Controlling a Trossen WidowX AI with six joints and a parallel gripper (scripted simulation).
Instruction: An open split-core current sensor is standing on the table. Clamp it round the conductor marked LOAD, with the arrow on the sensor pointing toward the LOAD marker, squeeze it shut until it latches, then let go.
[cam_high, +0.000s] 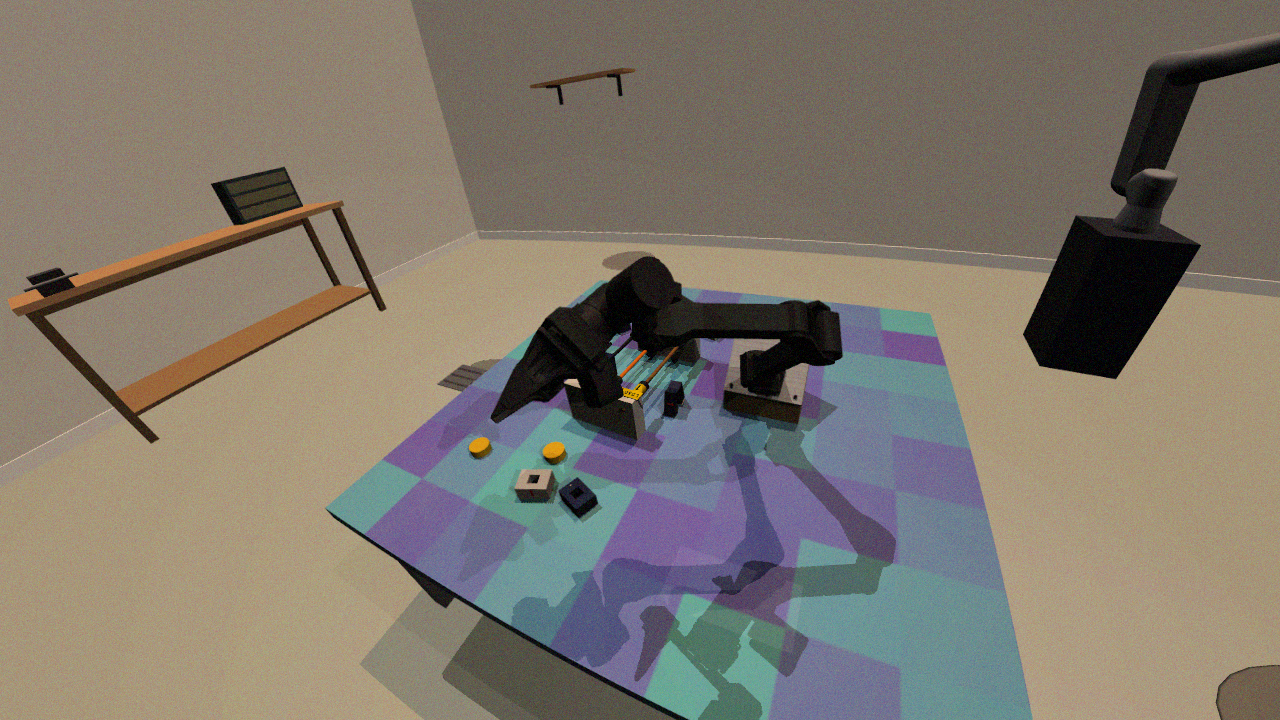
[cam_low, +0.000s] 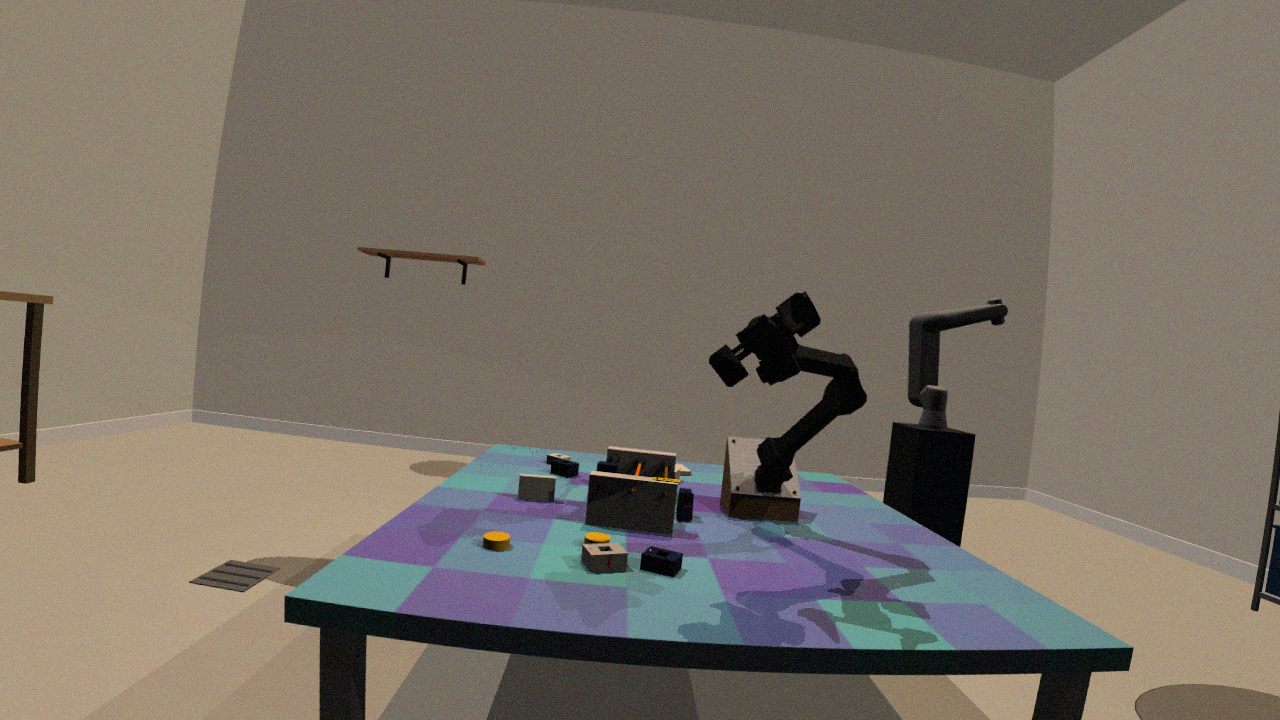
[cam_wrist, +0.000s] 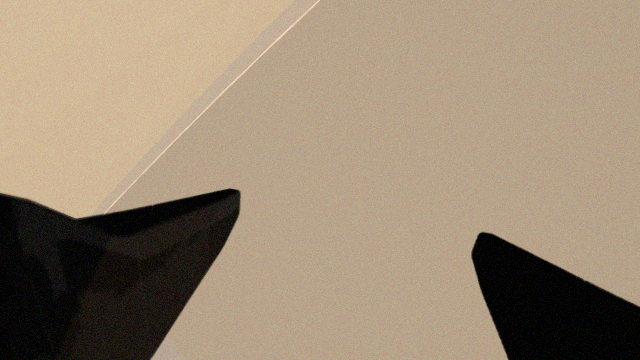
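My gripper (cam_wrist: 356, 222) (cam_low: 751, 367) is wide open and empty, high above the table; its fingers show side-on in the top view. Two orange conductors (cam_high: 632, 365) (cam_high: 662, 360) run between the grey end walls (cam_high: 608, 416) (cam_low: 631, 503) of a fixture. A yellow marker (cam_high: 634, 391) (cam_low: 667, 480) sits at the near end of the right conductor; its text is too small to read. A small dark upright piece (cam_high: 673, 398) (cam_low: 684, 505) stands right of the fixture. Whether it is the open sensor, and its arrow, cannot be told. The wrist view shows only fingers, floor and wall.
A beige block (cam_high: 535, 484) (cam_low: 604, 557) and a dark block (cam_high: 578, 497) (cam_low: 661, 561), each with a square hole, lie in front of the fixture. Two orange discs (cam_high: 479, 446) (cam_high: 554, 452) lie nearby. A grey plate (cam_low: 537, 488) and another dark block (cam_low: 563, 467) stand left of the fixture.
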